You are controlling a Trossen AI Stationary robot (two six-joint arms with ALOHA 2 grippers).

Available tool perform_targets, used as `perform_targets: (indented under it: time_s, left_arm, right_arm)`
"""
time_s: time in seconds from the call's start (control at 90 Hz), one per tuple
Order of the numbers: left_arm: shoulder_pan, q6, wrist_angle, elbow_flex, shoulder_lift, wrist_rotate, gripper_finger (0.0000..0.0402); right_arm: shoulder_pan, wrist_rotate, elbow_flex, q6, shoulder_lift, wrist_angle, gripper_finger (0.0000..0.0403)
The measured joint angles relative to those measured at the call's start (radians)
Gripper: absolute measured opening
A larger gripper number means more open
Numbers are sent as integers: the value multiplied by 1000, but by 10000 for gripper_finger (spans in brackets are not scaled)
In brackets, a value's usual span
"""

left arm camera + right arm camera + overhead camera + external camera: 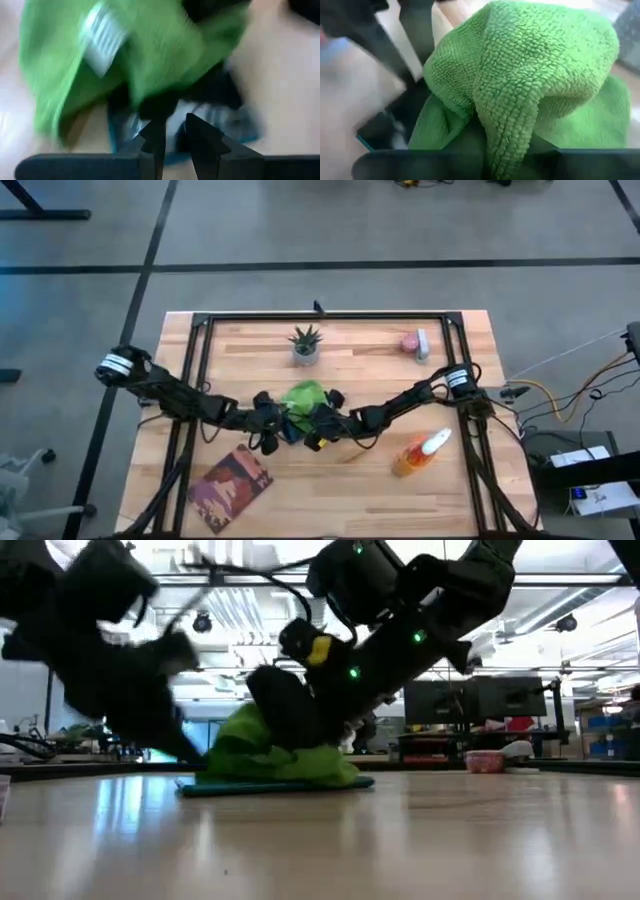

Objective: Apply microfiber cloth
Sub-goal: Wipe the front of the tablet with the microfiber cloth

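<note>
Both arms reach in to the middle of the wooden table (350, 480), where the microfiber cloth (303, 397) lies bunched in a lime-green heap between them. In the level view the cloth (275, 755) sits on top of a thin dark tablet with a teal edge (270, 785), which lies flat on the wood. The right gripper (322, 426) comes in from the right side and is down on the cloth; its wrist camera shows a fold of the green fabric (520, 90) running down between its dark fingers, so its jaws are clenched on the cloth. The left gripper (268, 420) meets the heap from the left side, just beside the right one. In its own wrist view its two fingers (155, 142) stand close together with only a narrow gap, holding nothing, above the tablet (235, 122) and just short of the cloth (125, 55), whose white label (102, 37) shows. Farther back on the table stands a small potted plant (305, 345), and near the back right corner lies a pink and white object (415, 343). An orange spray bottle with a white head (420, 453) stands upright toward the right front, and a book with a patterned reddish cover (230, 485) rests at the left front, well apart from the cloth.
</note>
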Motion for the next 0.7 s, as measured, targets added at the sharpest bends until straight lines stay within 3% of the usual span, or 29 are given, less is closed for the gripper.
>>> perform_targets:
  time_s: [0.211,0.411,0.7]
  left_arm:
    - [0,-22,59,30,127,-9,59]
    - [0,-30,70,29,146,-8,59]
    - [0,-45,81,18,146,2,59]
  right_arm:
    - [-15,-10,80,-72,89,37,3]
    - [-36,68,100,-93,120,37,3]
    - [-48,270,35,-63,29,-284,3]
